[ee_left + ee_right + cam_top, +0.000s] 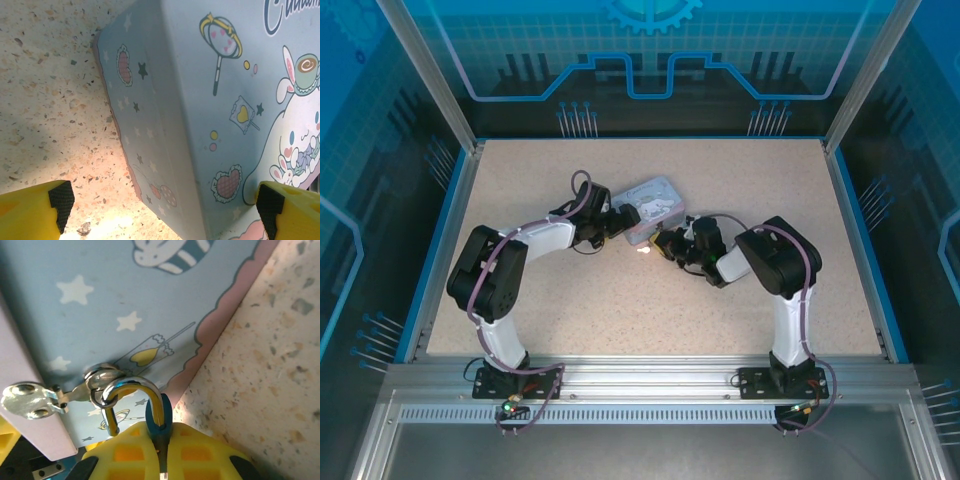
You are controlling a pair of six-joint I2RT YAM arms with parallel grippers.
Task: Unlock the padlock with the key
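From the right wrist camera I saw the padlock [132, 384] hanging by its shackle on the ring [102, 377] at the latch [30, 400] of the tin [90, 300]. The arch pointed to 12 o'clock and the legs ran down to 6 o'clock, so the long axis was 12 to 6. The body was hidden. The right gripper [162, 432] sat at 6 o'clock of the shackle, touching it, closed tight on a thin blue piece [165, 415]. The left gripper [165, 205] stood wide open across a corner of the tin, holding nothing.
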